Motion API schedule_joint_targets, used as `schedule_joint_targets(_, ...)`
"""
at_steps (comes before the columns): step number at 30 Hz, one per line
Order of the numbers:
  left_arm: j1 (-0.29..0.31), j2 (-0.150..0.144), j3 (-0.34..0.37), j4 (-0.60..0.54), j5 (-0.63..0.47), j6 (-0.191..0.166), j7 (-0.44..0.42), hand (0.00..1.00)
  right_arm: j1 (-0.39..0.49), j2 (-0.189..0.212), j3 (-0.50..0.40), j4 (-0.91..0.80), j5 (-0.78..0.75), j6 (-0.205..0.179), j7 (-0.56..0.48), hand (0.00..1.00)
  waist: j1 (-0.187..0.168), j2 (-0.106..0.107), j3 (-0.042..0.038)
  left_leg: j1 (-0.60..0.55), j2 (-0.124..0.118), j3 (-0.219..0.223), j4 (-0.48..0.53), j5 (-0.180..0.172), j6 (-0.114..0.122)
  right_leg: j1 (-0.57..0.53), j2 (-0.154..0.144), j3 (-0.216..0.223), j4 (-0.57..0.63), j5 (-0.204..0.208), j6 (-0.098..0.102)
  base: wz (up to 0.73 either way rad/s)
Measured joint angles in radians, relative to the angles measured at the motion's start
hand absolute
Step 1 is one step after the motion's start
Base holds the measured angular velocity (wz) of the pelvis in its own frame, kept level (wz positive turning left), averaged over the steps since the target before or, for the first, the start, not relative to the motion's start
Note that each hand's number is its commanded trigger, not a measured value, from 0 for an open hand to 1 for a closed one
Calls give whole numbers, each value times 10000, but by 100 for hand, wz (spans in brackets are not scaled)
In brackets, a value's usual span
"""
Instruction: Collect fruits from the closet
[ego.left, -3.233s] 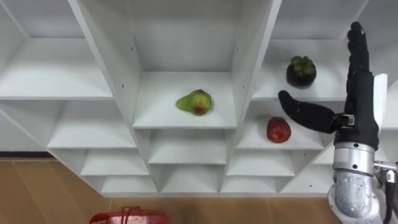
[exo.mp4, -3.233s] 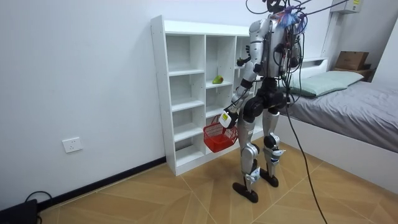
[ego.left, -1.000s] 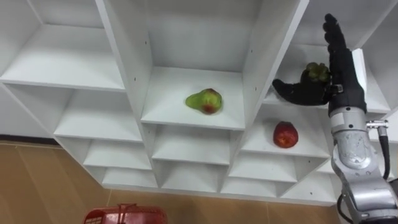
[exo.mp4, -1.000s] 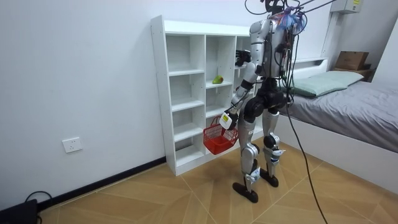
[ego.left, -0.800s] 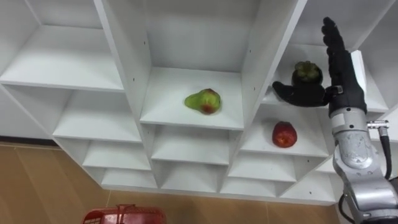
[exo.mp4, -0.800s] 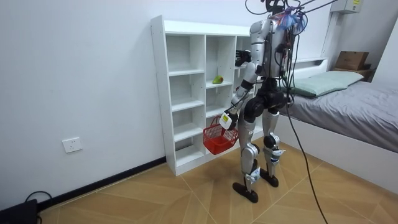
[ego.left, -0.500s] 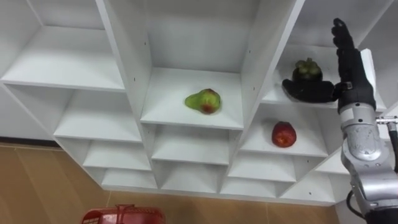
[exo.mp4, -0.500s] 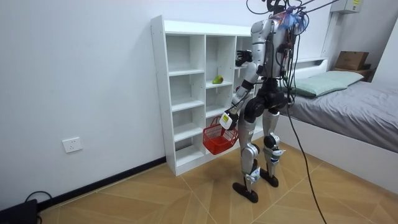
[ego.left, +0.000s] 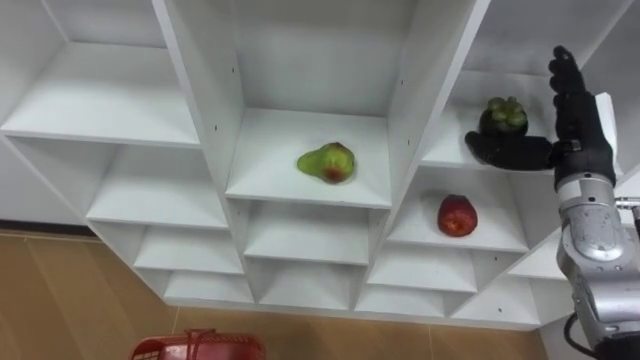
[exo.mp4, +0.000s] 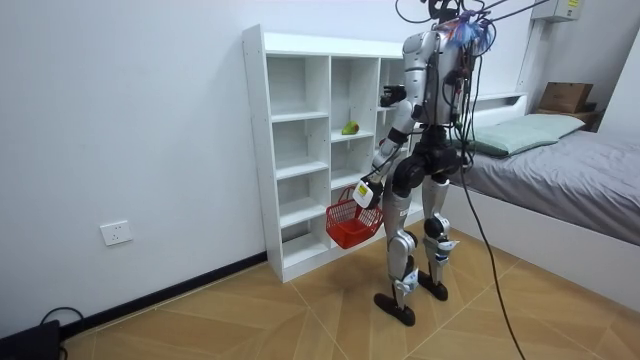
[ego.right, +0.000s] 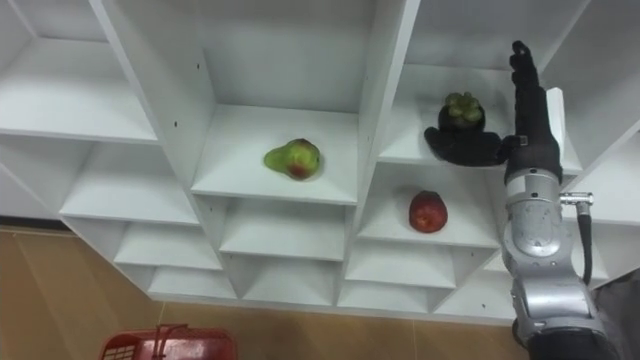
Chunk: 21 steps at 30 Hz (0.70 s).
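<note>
Mangosteen (ego.left: 505, 115), right hand (ego.left: 578, 135) spread wide just beside

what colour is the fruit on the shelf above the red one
The mangosteen is dark purple, almost black, with a green cap; clearest in the left eye view.

White closet (ego.left: 215, 100) w/ open cubbies, stands on wood-plank floor (ego.left: 60, 300), which shows at lower L of frame. Ctr cubby: green-red pear (ego.left: 326, 162) lying on its side, approx mid-board. Upper R cubby: dark mangosteen (ego.left: 505, 116) sits w/ leafy cap up, toward the front of its board. Cubby directly below that, R of ctr: red apple (ego.left: 457, 215) resting on the board. In room view the closet is L of ctr, back against a white wall, base on the floor.
</note>
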Motion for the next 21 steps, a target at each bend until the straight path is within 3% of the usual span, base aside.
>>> schedule_joint_targets(14,25,10,3,-52,-61,191,21,100,1,-2,-2,156,-20,133,417,0,-27,23,-27,-1,-4,-61,62,1,1,44,-20,-110,49,0,0,1)
schedule_joint_targets(21,11,62,1,-76,-65,210,34,100,-3,-16,50,152,-231,343,520,0,10,-76,-9,-1,-3,-85,146,2,4,42,-32,-120,143,-1,0,0)
